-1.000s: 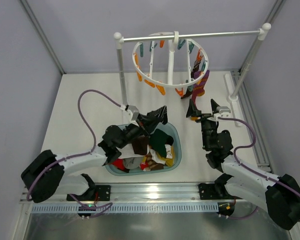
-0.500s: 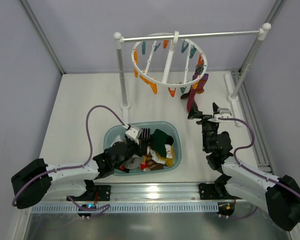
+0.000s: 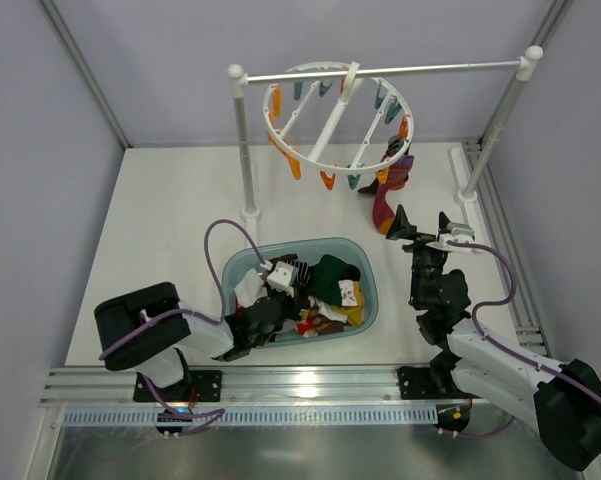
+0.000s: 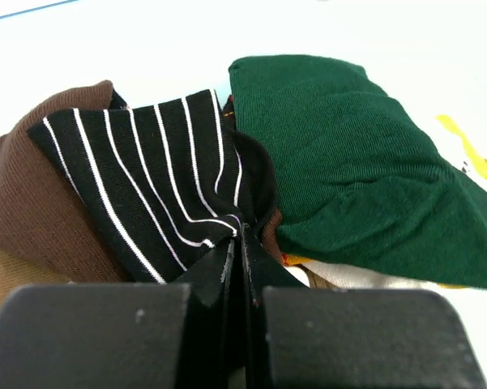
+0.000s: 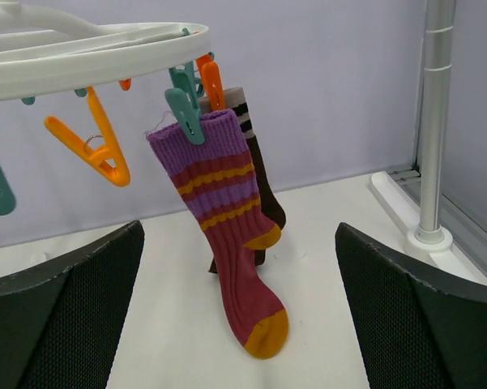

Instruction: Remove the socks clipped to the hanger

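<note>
- Top external view: the left hand (image 3: 286, 280) has come down from above the far rim of the basket (image 3: 325, 241) and now lies low inside the basket, on the heap of loose socks.
- Left wrist view: that hand is pinched tight on a fold of the black striped sock (image 4: 154, 186). The sock rests on the heap in the basket, between a brown sock (image 4: 32, 211) and a green sock (image 4: 348, 162), and has not been let go.
- I judge this sock delivered; only the release is left for the left arm.
- The hanger (image 5: 89, 50) hangs from the rail (image 3: 380, 71) behind the basket and has swung round over the last second, so its clips sit in new spots.
- Two socks remain clipped, behind the basket and to its right. The purple-red striped sock (image 5: 227, 243) hangs from a teal clip (image 5: 182, 109), and the dark brown sock (image 5: 263, 190) hangs just behind it from an orange clip (image 5: 211, 81).
- The right hand (image 3: 421, 222), to the right of the basket, stands wide and empty. It has edged a little away from those two socks and faces them without touching.
- The task is therefore unfinished. The right arm looks set for the next pull, and a swaying hanger may make that grab harder.
</note>
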Action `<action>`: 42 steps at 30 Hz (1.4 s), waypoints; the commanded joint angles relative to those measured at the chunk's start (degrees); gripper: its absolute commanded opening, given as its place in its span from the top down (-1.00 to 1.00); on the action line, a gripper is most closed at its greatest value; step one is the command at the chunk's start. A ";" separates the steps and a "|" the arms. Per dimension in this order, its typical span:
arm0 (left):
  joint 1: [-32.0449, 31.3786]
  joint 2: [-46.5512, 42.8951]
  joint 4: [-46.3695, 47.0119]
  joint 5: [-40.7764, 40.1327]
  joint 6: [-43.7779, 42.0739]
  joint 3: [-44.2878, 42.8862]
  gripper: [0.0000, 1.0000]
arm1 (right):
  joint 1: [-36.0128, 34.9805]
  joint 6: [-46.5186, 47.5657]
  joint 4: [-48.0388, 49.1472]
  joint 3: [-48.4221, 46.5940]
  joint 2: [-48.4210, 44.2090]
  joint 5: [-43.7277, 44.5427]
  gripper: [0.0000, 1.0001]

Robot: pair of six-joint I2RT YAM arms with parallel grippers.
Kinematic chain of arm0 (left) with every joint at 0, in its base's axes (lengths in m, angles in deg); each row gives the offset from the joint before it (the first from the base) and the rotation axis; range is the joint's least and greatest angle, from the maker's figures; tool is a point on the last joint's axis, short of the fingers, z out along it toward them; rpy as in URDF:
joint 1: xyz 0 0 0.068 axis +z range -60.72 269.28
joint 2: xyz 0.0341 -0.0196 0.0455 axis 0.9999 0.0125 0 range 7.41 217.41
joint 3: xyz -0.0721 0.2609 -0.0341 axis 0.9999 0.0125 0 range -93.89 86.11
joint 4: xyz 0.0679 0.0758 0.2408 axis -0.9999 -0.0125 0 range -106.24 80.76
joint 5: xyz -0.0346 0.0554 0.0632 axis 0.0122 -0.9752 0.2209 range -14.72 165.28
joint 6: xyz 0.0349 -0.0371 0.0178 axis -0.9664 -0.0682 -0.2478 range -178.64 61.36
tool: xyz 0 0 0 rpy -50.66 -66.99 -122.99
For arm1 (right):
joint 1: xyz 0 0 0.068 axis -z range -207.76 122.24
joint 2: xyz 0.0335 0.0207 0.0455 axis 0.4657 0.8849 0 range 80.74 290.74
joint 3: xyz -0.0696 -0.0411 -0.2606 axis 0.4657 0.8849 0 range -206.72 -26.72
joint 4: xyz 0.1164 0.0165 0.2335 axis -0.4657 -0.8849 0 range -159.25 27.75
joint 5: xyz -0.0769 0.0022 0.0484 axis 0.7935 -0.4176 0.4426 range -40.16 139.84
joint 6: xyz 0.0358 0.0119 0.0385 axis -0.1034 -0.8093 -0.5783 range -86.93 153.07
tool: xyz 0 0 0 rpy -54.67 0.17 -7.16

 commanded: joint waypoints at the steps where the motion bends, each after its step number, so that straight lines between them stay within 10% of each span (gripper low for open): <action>1: -0.58 6.83 4.39 -1.51 1.39 0.95 0.99 | 0.95 -1.19 4.43 0.38 -0.43 2.43 -0.99; 10: -1.45 2.03 1.78 -2.47 -1.86 -0.01 0.89 | 2.62 -3.48 3.73 0.47 -0.69 2.61 -0.99; 12: -1.89 0.44 0.02 -4.40 -2.21 0.25 -0.04 | 2.98 -3.83 3.72 0.30 -0.43 2.35 -0.99; 15: -1.98 -3.78 -3.75 -6.16 -3.00 0.08 -0.90 | 4.47 -4.88 2.06 -1.10 0.53 2.44 -0.99; 29: 0.82 -26.55 -19.32 -3.37 -14.34 -11.17 -0.99 | 21.08 -17.46 5.21 -15.52 28.37 -24.35 -0.99; 42: 19.11 -15.93 -12.22 17.55 -5.99 -17.85 -0.99 | 21.61 -12.18 14.35 -28.08 47.89 -27.35 -0.99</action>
